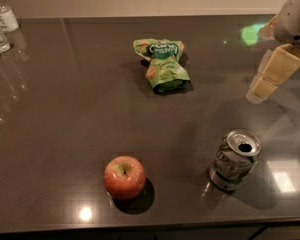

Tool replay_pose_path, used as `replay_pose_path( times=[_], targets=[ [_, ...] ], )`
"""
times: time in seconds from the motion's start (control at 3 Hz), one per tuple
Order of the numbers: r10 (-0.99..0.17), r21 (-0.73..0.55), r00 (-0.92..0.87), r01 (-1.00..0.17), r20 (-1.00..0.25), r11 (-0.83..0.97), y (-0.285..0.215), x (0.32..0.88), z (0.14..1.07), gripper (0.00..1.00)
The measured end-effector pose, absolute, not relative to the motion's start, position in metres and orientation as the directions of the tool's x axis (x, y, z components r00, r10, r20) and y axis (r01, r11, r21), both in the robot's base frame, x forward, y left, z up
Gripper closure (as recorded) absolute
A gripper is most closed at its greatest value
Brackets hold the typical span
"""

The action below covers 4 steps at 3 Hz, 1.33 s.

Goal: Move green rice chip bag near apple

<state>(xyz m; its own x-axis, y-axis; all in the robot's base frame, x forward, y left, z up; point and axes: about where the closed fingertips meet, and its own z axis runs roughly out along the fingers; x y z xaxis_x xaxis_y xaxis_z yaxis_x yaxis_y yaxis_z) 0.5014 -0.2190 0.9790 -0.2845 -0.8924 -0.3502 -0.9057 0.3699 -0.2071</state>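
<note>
Nearest on the dark bench [65, 114] sits the red apple [124, 177], an opened soda can [234, 160] to its right; well beyond lies the crumpled light-green green rice chip bag [162, 64], dark label up, while the gripper [264, 84] hangs far right, wide open.

Pincer [264, 86]: over the right edge of the surface [65, 109], partly cut off by the picture's side.
Bottles [0, 29]: far left corner, partly cut off.
Green rice chip bag [162, 64]: words too blurry to read.
Can [234, 160]: print too blurry to read.
</note>
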Motion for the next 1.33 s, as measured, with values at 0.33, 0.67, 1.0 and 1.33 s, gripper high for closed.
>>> replay_pose_path(
  times=[0.33, 0.67, 1.0, 1.33],
  targets=[
    [-0.858, -0.193, -0.319, -0.887, -0.403, 0.420, -0.207, 0.535, 0.973, 0.00],
    [-0.823, -0.185, -0.372, -0.855, -0.429, 0.484, -0.184, 0.568, 0.962, 0.00],
    [-0.791, -0.149, -0.445, -0.826, -0.419, 0.543, -0.161, 0.595, 0.947, 0.00],
    [-0.758, -0.082, -0.518, -0.803, -0.397, 0.591, -0.138, 0.616, 0.930, 0.00]
  ],
)
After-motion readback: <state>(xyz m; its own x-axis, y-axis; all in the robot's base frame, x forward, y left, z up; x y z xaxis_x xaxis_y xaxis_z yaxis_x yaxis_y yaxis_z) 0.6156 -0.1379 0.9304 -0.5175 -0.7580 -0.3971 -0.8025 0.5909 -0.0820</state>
